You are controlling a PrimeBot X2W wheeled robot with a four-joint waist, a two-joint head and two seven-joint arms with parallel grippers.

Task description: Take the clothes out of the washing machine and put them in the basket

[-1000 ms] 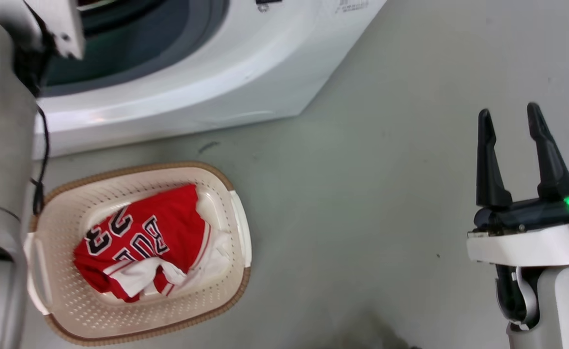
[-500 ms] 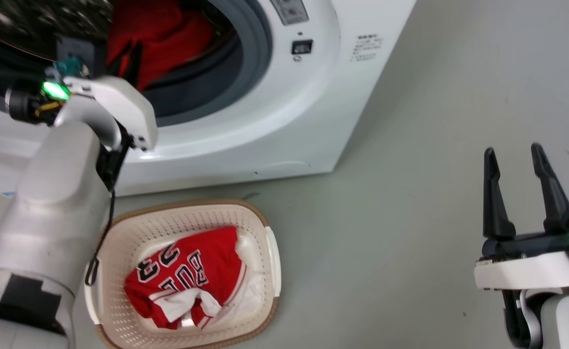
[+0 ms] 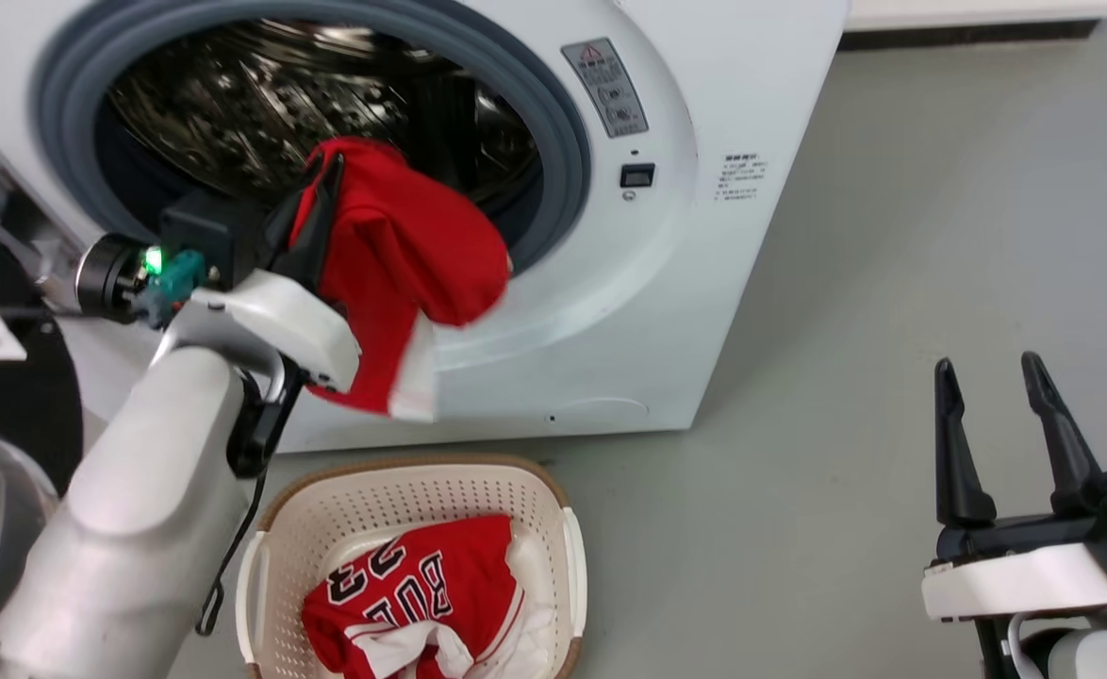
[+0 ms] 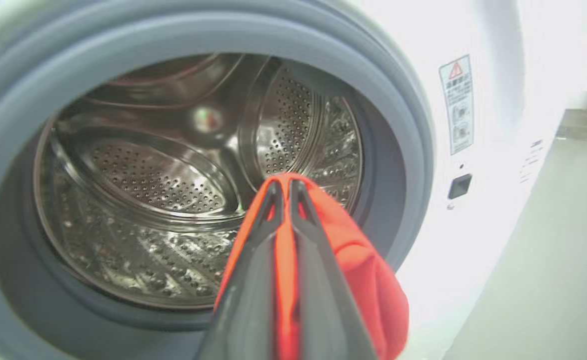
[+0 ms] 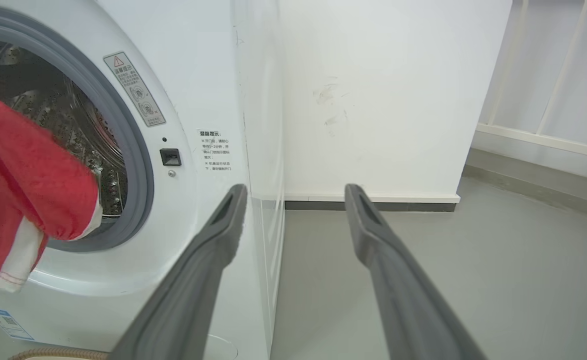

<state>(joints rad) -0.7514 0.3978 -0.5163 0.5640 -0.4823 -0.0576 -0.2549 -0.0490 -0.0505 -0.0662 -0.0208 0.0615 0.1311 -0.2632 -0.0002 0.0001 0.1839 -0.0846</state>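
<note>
Since 0.5 s ago the left gripper (image 3: 325, 177) has drawn the soft bright-red garment with white trim (image 3: 403, 245) out of the large white front-loading washing machine (image 3: 704, 283). The head camera has tilted up too.

Its 2 fingers pinch the cloth, which hangs before the porthole's lower edge, above the far rim of the small cream perforated plastic basket (image 3: 374, 505). A red jersey lettered 23 (image 3: 421, 594) lies inside. The right gripper (image 3: 984, 377) stands wide and empty.

Best to keep the pinch, carry past that rim to the basket's middle, then release, lest the hem drape outside.

The left wrist view shows the shiny steel drum (image 4: 148, 175) with no cloth in its visible part. The head view gives the basket.
</note>
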